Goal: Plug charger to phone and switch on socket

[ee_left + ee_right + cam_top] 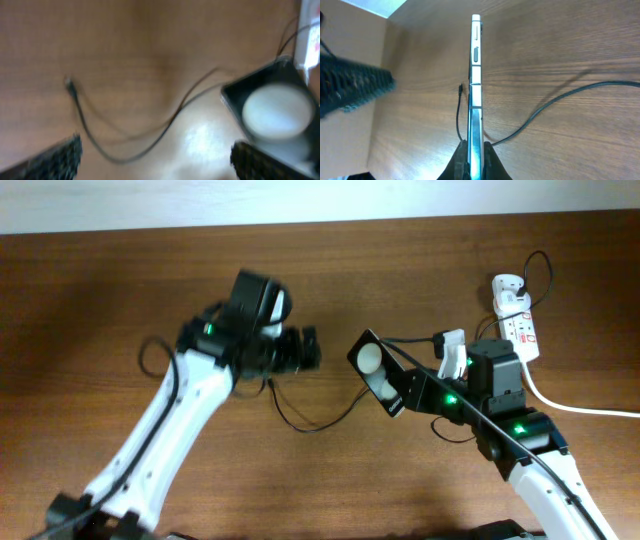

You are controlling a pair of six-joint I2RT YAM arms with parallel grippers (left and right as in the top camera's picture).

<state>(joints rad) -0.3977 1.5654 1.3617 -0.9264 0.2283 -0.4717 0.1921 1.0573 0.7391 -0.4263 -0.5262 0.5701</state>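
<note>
Brown wood-grain table (80, 300), with a pale strip (300, 200) beyond the far edge

White socket (517, 320) at far right, thick white cord (580, 408) trailing off to the right; red and dark marks too small to read

Phone (375, 372) near table centre, clamped by one end in right gripper (476, 152), possibly raised off the wood. Glossy face with round light spot in overhead; only thin silvery side with buttons in right wrist view

Charger (300, 423) lying in a loose curve between the arms. Plug tip (70, 86) free on the wood in blurred left wrist view, apart from phone

Left gripper (157, 162) spread wide, holding nothing, near phone
</note>
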